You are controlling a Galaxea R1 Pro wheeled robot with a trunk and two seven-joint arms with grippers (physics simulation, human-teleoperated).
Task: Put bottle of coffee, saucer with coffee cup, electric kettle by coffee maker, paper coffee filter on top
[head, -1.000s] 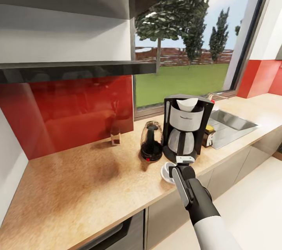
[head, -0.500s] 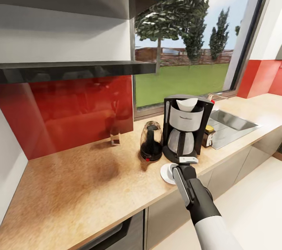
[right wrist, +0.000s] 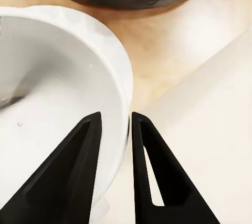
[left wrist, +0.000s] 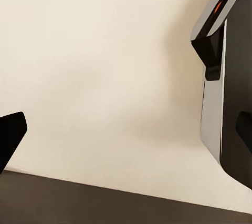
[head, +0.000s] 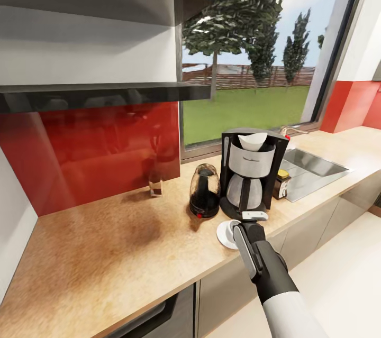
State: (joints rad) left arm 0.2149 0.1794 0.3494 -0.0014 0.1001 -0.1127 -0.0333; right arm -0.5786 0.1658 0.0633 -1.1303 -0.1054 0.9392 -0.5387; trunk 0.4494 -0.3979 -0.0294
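Head view: on the surface [head: 121, 253], the coffee maker [head: 251, 174] carries the paper coffee filter [head: 253, 140] on top. The electric kettle [head: 205, 191] sits at its 9 o'clock, the bottle of coffee [head: 282, 181] at its 3 o'clock, the white cup [head: 228, 233] at its 6 o'clock.

Left wrist view: the left pincer's [left wrist: 126, 132] dark fingertips [left wrist: 9, 137] sit wide apart.

Right wrist view: the right pincer [right wrist: 115, 121] is narrow, its fingers [right wrist: 84, 150] pinching the cup's [right wrist: 58, 103] rim.
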